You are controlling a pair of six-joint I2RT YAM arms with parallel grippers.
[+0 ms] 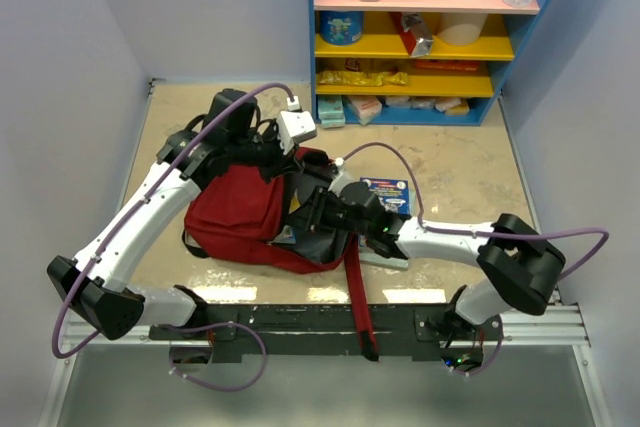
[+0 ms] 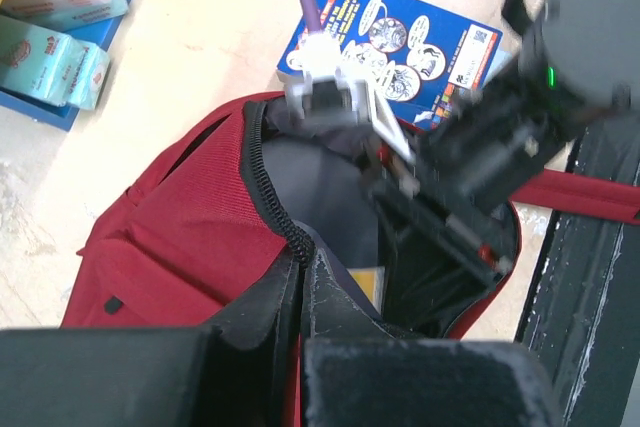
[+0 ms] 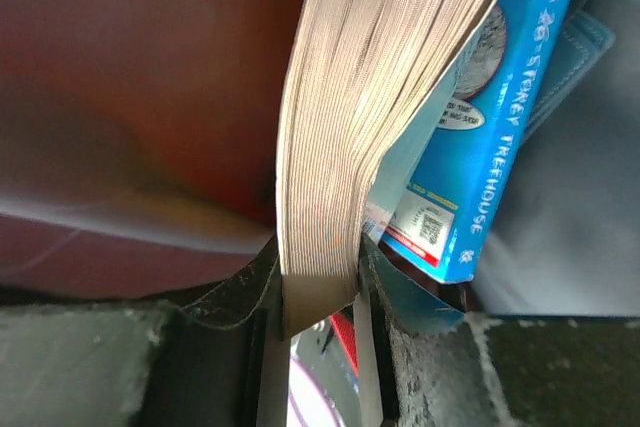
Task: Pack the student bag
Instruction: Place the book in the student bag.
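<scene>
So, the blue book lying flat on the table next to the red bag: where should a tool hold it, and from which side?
Probably the far edge of the blue book, coming low from the shelf side. It lies flat, so only a thin edge can be pinched, and its near side is partly hidden behind the right arm.

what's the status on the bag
Left gripper shut on bag edge at zipper, mouth open. Right gripper shut on book, down inside bag. Second book on table beside bag, not in the way.
</scene>
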